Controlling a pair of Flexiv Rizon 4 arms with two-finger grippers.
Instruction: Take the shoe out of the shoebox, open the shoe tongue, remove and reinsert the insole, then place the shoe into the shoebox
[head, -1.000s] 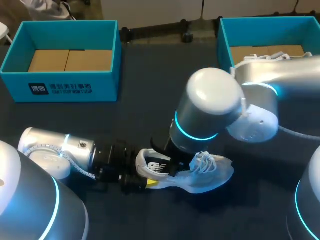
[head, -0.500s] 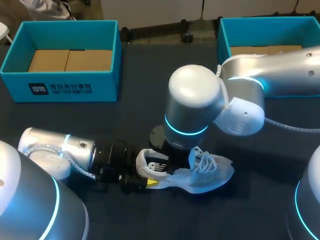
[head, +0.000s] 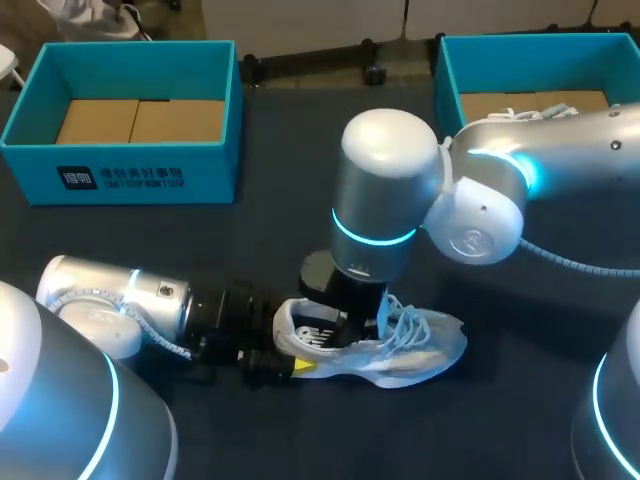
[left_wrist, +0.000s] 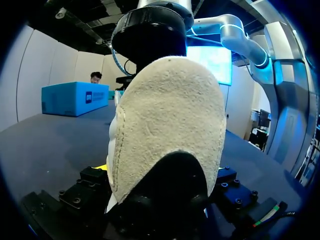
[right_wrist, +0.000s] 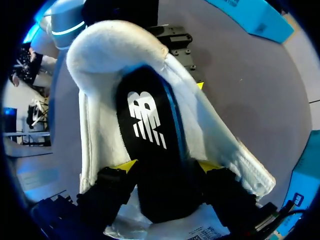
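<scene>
The white lace-up shoe (head: 420, 350) lies on the dark surface (head: 280, 230) in the lower middle of the head view, outside the teal cardboard shoebox (head: 120, 180) at upper left. The left end effector (head: 288, 348) looks clamped on its cream, napped suede heel. The right end effector (right_wrist: 167, 167) is closing on the thin black insole (right_wrist: 147, 120) inside the opening. Removing it cleanly probably means a slow pull up and out along the sole against the heel grip, since the flexible insole may snag on the soft collar.
</scene>
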